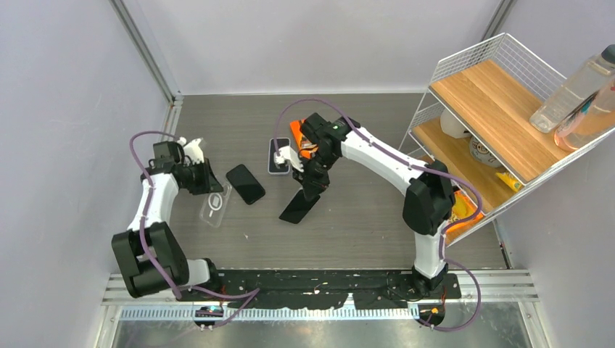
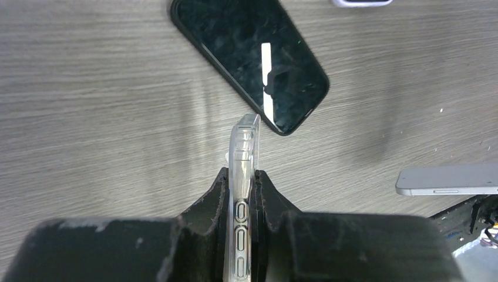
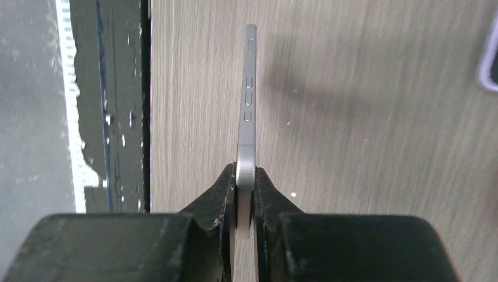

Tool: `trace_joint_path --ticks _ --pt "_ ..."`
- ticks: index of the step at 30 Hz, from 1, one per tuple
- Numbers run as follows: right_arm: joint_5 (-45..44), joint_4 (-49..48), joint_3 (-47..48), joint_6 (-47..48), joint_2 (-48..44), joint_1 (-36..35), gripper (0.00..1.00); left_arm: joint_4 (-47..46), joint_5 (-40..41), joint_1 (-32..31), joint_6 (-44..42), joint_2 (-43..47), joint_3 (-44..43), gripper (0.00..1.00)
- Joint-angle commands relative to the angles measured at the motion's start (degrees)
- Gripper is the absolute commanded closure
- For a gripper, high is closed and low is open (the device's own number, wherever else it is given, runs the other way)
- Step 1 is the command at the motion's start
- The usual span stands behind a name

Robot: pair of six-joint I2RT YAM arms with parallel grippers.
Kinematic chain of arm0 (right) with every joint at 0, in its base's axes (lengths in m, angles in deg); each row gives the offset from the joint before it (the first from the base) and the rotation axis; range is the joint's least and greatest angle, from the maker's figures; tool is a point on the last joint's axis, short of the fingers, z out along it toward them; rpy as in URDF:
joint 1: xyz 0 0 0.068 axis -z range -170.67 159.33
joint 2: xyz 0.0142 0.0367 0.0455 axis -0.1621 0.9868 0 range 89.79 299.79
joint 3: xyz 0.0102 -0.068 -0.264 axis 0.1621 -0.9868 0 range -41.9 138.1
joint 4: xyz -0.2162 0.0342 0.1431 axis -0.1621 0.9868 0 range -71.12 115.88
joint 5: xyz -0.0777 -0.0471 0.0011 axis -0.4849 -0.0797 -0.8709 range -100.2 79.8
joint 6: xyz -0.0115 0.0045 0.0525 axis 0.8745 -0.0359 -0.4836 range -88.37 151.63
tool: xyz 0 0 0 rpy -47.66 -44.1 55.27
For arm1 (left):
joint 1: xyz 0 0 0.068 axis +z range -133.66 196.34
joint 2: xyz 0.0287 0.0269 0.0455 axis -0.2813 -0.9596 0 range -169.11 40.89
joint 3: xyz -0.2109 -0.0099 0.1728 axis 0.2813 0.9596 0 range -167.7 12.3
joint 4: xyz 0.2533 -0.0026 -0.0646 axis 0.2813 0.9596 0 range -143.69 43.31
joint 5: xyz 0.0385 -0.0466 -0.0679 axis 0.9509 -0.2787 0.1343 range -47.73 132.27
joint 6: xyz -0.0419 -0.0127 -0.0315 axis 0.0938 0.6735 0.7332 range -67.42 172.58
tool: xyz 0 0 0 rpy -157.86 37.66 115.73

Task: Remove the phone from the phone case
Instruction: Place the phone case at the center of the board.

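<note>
The clear phone case is empty and hangs tilted at the left, one long edge clamped in my left gripper. In the left wrist view the case stands edge-on between the shut fingers of that gripper, its button cut-outs showing. My right gripper at mid-table is shut on a bare dark phone with a grey metal edge, held tilted above the table. In the right wrist view the phone runs edge-on out of that gripper. Case and phone are well apart.
A second black phone lies flat, screen up, next to the clear case, also in the left wrist view. Another phone in a pale case and an orange object lie behind the right gripper. A wire shelf stands at the right.
</note>
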Motion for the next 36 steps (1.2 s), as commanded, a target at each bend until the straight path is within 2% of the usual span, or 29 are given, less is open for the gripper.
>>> trace_joint_path --ticks 1,5,13,19,30,36 --pt "-0.03 17.56 5.1 11.71 3.81 0.39 0.95 0.11 0.87 1.21 0.26 -3.84 0.13 0.96" --pt "-1.8 25.36 5.93 17.68 7.92 0.78 0.95 -1.99 1.95 1.94 1.46 -5.51 0.72 0.87" --pt "-6.71 26.59 4.26 20.32 13.54 1.24 0.95 -4.76 4.79 2.89 2.53 -7.35 2.77 0.75" --pt "-7.96 21.66 6.92 13.7 18.43 2.91 0.88 -6.66 5.28 3.8 4.89 -9.41 3.56 0.61" --pt "-13.4 13.95 12.84 3.0 25.14 3.91 0.7 -4.86 6.87 5.05 4.86 -8.72 4.35 0.55" --pt "-17.0 10.2 15.55 -0.77 26.9 3.78 0.64 -3.43 7.59 5.52 4.39 -8.2 3.45 0.46"
